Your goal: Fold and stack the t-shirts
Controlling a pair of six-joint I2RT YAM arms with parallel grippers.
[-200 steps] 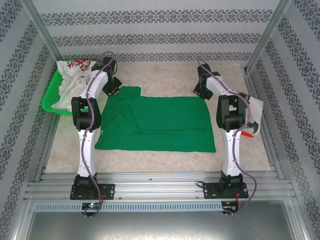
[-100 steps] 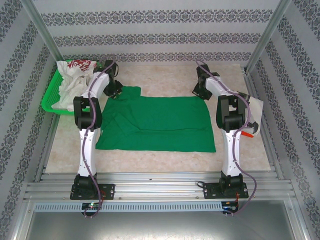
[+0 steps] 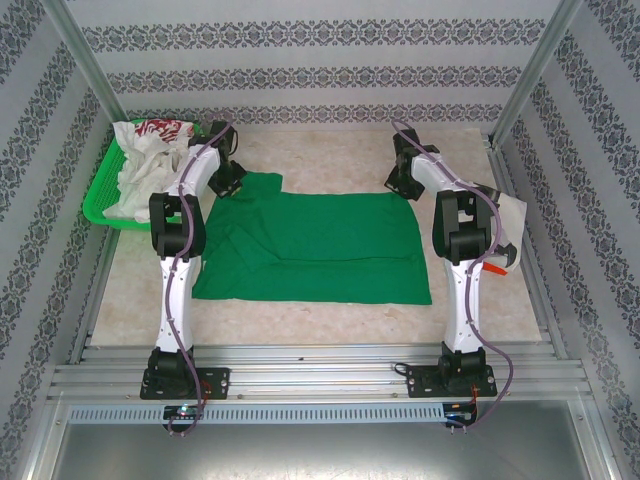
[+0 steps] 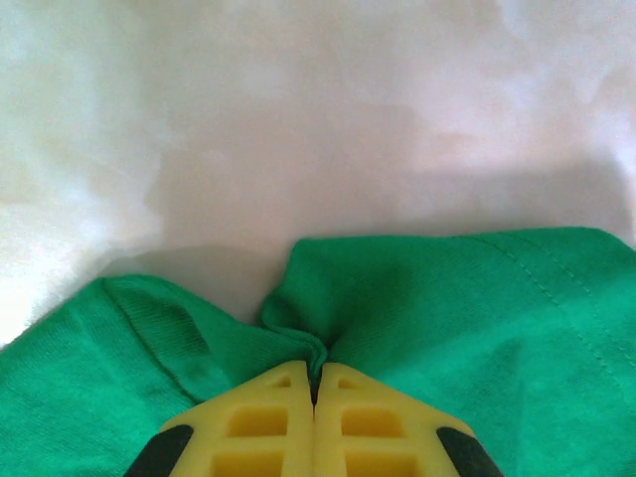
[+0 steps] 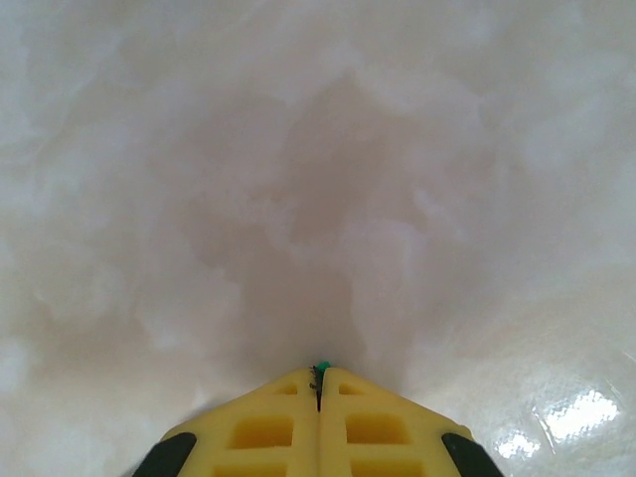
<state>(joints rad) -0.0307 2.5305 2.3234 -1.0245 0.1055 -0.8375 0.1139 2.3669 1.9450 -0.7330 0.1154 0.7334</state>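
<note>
The green t-shirt (image 3: 320, 245) lies spread on the bench (image 3: 330, 150), partly folded. The left hand (image 4: 316, 373) grips its far left sleeve; the right hand (image 5: 319, 374), closed, seems to pinch the far right corner. White t-shirts (image 3: 140, 160) wait in the basket (image 3: 98, 198).

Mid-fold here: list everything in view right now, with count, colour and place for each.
green t-shirt: one, bright green, partly folded mid-table.
white t-shirts: a heap, count unclear, white, one with red print, in the basket.
basket: one, green mesh, far left of the table.
white item: one, white, right table edge beside the right arm; cannot tell what it is.
table: one, pale marbled.
left pincer: yellow, shut on the green t-shirt's far-left edge.
right pincer: yellow, shut at the far-right corner, a sliver of green cloth between its tips.
</note>
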